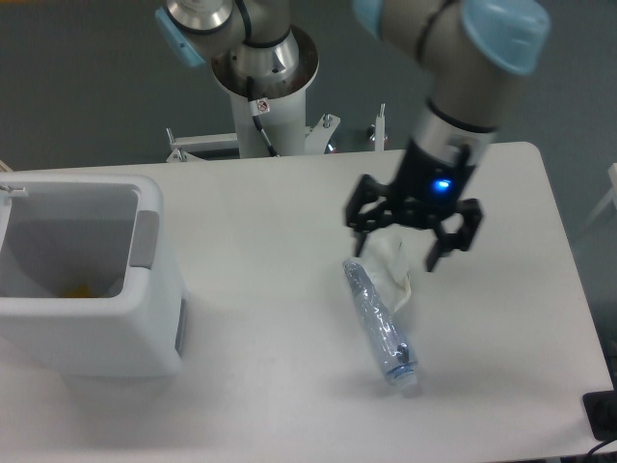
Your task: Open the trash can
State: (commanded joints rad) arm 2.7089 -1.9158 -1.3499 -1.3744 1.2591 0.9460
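Observation:
The white trash can (145, 333) stands at the table's left side with its top open, so I look into its hollow; something small and yellow lies at the bottom. A grey push tab (145, 238) sits on its right rim. My gripper (396, 253) hangs open over the middle right of the table, far from the bin, with its fingers spread above the upper end of a crushed clear plastic bottle (381, 328). Nothing is between the fingers.
The crushed bottle lies slanted with its cap toward the table's front edge. The arm's base post (265, 92) stands behind the table's back edge. A dark object (603, 415) shows at the bottom right corner.

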